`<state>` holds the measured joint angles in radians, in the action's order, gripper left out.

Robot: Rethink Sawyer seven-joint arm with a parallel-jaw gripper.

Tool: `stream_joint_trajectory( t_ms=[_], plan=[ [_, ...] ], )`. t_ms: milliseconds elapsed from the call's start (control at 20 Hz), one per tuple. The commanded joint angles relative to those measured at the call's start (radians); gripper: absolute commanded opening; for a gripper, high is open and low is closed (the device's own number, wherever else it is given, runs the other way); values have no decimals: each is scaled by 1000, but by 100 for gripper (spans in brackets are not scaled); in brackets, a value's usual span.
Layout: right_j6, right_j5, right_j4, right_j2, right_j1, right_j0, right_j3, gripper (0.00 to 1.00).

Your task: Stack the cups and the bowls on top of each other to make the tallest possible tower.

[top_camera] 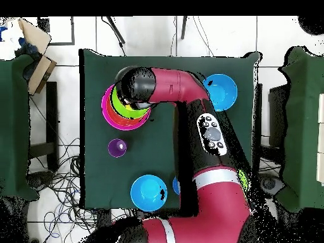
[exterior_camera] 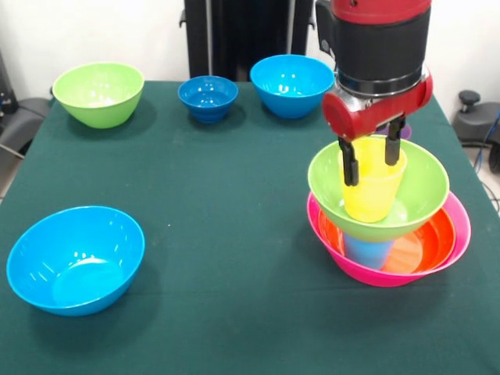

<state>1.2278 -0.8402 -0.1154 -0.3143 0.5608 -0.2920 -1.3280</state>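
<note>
The tower stands at the right in the front view: the large pink bowl [exterior_camera: 461, 226] holds the orange bowl [exterior_camera: 428, 242] and the light blue cup [exterior_camera: 369, 251]. A lime green bowl [exterior_camera: 426, 187] sits on top, with the yellow cup [exterior_camera: 375, 197] standing in it. My gripper [exterior_camera: 371, 164] is open and hangs straight over the yellow cup. One finger is in front of the cup's left side and the other is at its right rim. In the overhead view my arm covers most of the tower [top_camera: 109, 107]. The purple cup [top_camera: 117, 148] stands alone beside it.
A second lime green bowl [exterior_camera: 98, 94], the small dark-blue bowl [exterior_camera: 208, 97] and a bright blue bowl [exterior_camera: 291, 84] line the far edge. Another bright blue bowl [exterior_camera: 76, 259] sits at the near left. People's things lie on side tables in the overhead view.
</note>
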Motion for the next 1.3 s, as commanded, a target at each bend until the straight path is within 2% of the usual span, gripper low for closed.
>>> stream_joint_trajectory(
  t_ms=[50, 300, 550, 800, 1000, 1150, 1300],
  plan=[
    [66, -95, -26, 8, 2, -2, -57, 100],
    [37, -88, -40, 9, 14, -21, -77, 100],
    [-46, -59, -72, -3, 39, -70, -134, 100],
    [-156, -25, -118, -19, 95, -147, -234, 100],
    [-221, -19, -170, -22, 169, -203, -311, 100],
    [-236, 3, -208, -39, 200, -244, -373, 100],
    [-208, 62, -244, -58, 209, -278, -430, 100]
  ],
)
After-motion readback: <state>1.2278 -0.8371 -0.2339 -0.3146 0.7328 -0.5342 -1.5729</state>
